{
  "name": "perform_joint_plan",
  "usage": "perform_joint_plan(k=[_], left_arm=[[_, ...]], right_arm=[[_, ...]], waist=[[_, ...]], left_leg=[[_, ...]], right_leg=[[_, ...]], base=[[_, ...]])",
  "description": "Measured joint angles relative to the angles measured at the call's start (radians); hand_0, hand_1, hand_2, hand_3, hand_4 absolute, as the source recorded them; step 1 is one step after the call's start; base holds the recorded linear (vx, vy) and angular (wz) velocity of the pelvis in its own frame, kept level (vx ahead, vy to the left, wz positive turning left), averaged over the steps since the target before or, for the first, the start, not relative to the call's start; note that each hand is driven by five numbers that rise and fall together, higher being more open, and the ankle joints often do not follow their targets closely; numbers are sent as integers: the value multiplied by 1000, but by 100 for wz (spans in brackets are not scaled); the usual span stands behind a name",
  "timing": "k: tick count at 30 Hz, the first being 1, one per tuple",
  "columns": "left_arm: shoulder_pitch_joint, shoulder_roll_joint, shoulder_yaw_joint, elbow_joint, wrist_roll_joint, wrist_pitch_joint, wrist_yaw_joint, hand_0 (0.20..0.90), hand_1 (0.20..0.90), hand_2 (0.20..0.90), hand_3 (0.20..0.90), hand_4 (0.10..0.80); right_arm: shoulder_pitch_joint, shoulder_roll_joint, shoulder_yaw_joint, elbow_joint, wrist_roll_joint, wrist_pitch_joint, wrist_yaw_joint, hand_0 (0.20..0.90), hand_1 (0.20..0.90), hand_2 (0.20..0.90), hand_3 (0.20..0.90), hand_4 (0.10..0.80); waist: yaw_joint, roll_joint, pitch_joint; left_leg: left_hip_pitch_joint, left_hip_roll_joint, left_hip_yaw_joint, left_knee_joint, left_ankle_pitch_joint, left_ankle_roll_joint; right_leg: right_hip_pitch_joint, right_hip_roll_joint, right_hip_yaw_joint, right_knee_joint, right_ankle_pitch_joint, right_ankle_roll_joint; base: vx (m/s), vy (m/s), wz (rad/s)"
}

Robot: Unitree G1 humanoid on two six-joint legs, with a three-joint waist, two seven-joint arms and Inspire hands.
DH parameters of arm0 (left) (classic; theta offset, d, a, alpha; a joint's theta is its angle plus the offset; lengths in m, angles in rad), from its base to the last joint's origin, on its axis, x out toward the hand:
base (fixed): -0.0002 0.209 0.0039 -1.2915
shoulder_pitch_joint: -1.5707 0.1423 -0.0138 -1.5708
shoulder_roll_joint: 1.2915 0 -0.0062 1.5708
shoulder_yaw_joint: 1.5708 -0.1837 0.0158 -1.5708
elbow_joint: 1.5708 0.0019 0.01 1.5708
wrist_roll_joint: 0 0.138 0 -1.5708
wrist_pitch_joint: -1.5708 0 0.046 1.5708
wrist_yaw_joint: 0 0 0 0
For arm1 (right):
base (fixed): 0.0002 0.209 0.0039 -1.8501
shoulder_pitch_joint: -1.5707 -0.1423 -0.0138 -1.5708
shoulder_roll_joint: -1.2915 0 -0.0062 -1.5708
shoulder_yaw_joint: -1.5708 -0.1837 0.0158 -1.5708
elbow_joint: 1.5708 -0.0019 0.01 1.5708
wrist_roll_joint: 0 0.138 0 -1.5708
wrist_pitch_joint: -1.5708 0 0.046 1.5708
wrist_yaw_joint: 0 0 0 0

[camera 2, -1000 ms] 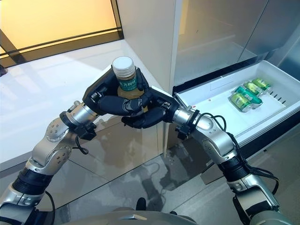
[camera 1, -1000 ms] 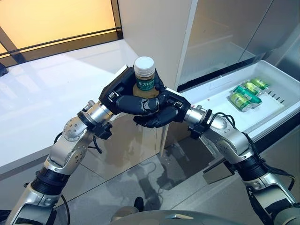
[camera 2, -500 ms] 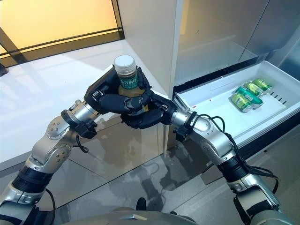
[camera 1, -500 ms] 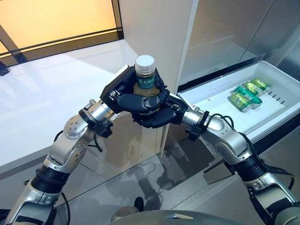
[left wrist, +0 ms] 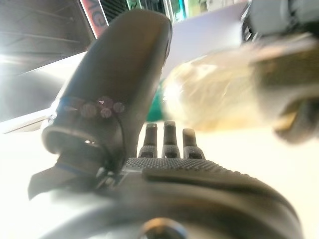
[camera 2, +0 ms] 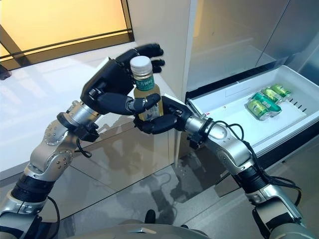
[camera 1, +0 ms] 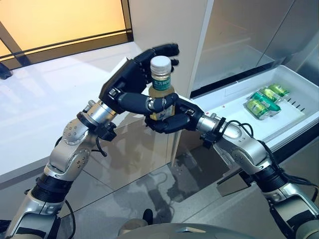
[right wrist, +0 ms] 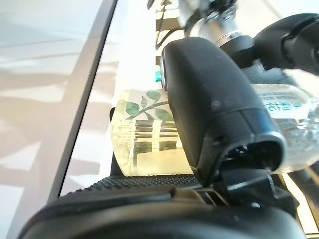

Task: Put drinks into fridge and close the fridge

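While mid-handover, right hand (camera 1: 167,119) clenched round the lower body of the bottle (camera 1: 161,88), upright, so it can travel on toward the fridge drawer. Just behind and above, left hand (camera 1: 130,79) with fingers spread and straightened, thumb (camera 1: 144,103) laid across the front, seemingly letting go. Clear ribbed plastic, pale drink, green label, white cap. Farther right of the hands, white smooth-walled fridge drawer (camera 1: 234,92) pulled open, green cans (camera 1: 263,98) lying inside.
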Motion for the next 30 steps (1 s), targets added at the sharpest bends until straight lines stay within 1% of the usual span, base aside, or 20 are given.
perform_joint_plan(k=[4, 10, 12, 14, 15, 18, 20, 21, 23, 24, 27, 30], left_arm=[[2, 0, 45, 0, -2, -2, -8, 900, 900, 900, 900, 800], [30, -4, 49, 0, -51, -2, -26, 900, 900, 900, 900, 800], [57, -34, 58, 0, -108, -2, -38, 900, 900, 900, 900, 800], [96, -102, 87, 0, -208, 12, -72, 900, 900, 900, 900, 800], [104, -118, 90, 0, -230, 16, -79, 900, 900, 900, 900, 800], [142, -196, 91, 0, -347, 95, -128, 900, 900, 900, 900, 800], [182, -245, 88, 2, -432, 168, -178, 900, 900, 900, 900, 800], [191, -256, 86, 2, -448, 185, -191, 900, 900, 900, 900, 800], [233, -313, 88, 10, -536, 236, -258, 900, 900, 900, 900, 800], [246, -326, 85, 19, -567, 259, -297, 900, 900, 900, 900, 800], [277, -352, 81, 28, -633, 292, -374, 900, 900, 900, 900, 800], [292, -385, 76, 70, -710, 362, -442, 900, 900, 900, 900, 800]], right_arm=[[0, -15, -12, -1, 0, 0, -2, 300, 300, 300, 200, 100], [0, -25, -89, -7, -1, -13, -15, 300, 300, 300, 200, 100], [0, -32, -115, -14, -1, -32, -23, 300, 300, 300, 200, 100], [1, -34, -149, -30, -1, -50, -32, 300, 300, 300, 200, 100], [1, -34, -154, -35, -1, -55, -37, 300, 300, 300, 200, 100], [2, -34, -191, -76, -2, -81, -60, 300, 300, 300, 200, 100], [2, -34, -214, -106, -2, -99, -72, 300, 300, 300, 200, 100], [2, -34, -219, -112, -2, -103, -76, 300, 300, 300, 200, 100], [8, -48, -236, -136, -2, -119, -83, 300, 300, 300, 200, 100], [12, -57, -243, -151, -2, -125, -86, 300, 300, 300, 200, 100], [34, -91, -257, -215, -2, -145, -84, 300, 300, 300, 200, 100], [57, -125, -261, -258, -3, -179, -84, 300, 300, 300, 200, 100]], waist=[[1, 0, 0], [4, 0, 0], [3, 0, 0], [-1, 0, 0], [-1, 0, 0], [-3, 0, 1], [-7, 0, 1], [-7, 0, 1], [-17, 0, 1], [-22, 0, 1], [-34, 0, 1], [-51, 0, 2]], left_leg=[[-1, 0, 0, 0, 0, 0], [-3, 0, 0, 0, 0, 0], [-3, -1, 0, 0, 0, 0], [-4, -1, 0, 0, 0, 0], [-4, -1, 0, 0, 0, 0], [-5, 0, 1, 0, 0, 0], [-5, -1, 2, 0, 0, 0], [-5, -1, 2, 0, -1, 0], [-5, -1, 3, 0, -1, 0], [-5, -1, 3, 0, -1, 0], [-7, 0, 10, 0, -1, 1], [-6, 0, 14, 0, -2, 2]], right_leg=[[-1, 0, 0, 0, 0, 0], [-2, 0, 0, 0, 0, 0], [-3, 0, 0, 0, -1, 1], [-5, 0, 1, 0, -1, 1], [-5, 0, 1, 0, -1, 1], [-7, 0, 2, 0, -1, 1], [-7, -1, 3, 0, -1, 1], [-7, -1, 4, 0, -1, 1], [-8, -1, 4, 0, -1, 1], [-9, -1, 5, 0, -1, 1], [-14, -1, 10, 0, -1, 1], [-15, -1, 14, 0, -1, 1]], base=[[0, 0, 0], [0, 0, 0], [-20, 1, 0], [-19, 1, 0], [0, 0, 0], [-11, 4, 0], [0, 0, 0], [0, 0, 0], [0, 0, 0], [0, 0, 0], [0, 10, -4], [3, 6, -3]])
